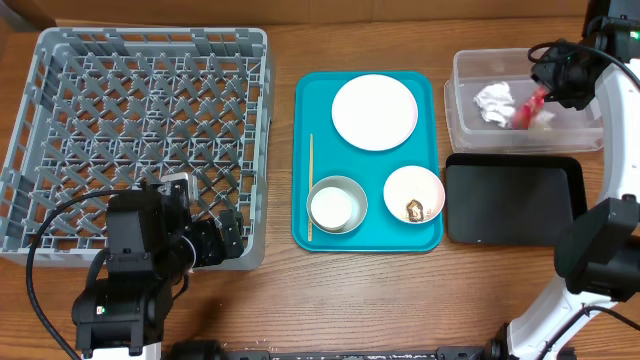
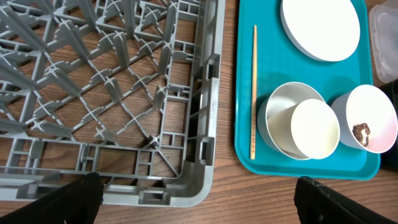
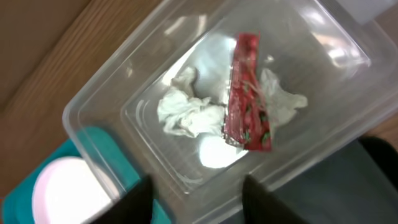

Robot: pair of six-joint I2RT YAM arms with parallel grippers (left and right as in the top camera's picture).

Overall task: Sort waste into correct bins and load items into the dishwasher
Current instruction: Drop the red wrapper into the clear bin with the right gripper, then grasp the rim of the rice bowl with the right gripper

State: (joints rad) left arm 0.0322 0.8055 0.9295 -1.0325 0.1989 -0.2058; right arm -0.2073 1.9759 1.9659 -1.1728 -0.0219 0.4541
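A wooden bench (image 1: 300, 290) with brown, streaked grain fills most of the overhead view, and only a strip of wooden board behind it can be seen along the top edge. The grey dish rack (image 1: 150, 35) takes up the upper left, the wood showing through its lattice of pegs. At centre lies a teal tray (image 1: 300, 150) carrying the white plate (image 1: 374, 111) at its top, a thin wooden stick (image 1: 310, 185) along its left edge, a grey metal bowl (image 1: 352, 190) with a small white cup (image 1: 333, 207) inside it, and a small white bowl (image 1: 413, 193) holding a brown lump (image 1: 415, 209). In the upper right stands the clear tub (image 1: 470, 60), with crumpled tissue (image 1: 494, 103) and the red wrapper (image 3: 249, 112) lying inside it; just below it sits the black tray (image 1: 510, 200). The left gripper (image 2: 199, 186) hangs over the rack's lower right corner, jaws spread wide and gripping nothing. The right gripper (image 3: 198, 186) hovers above the tub, jaws parted, with the wrapper lying loose below them.
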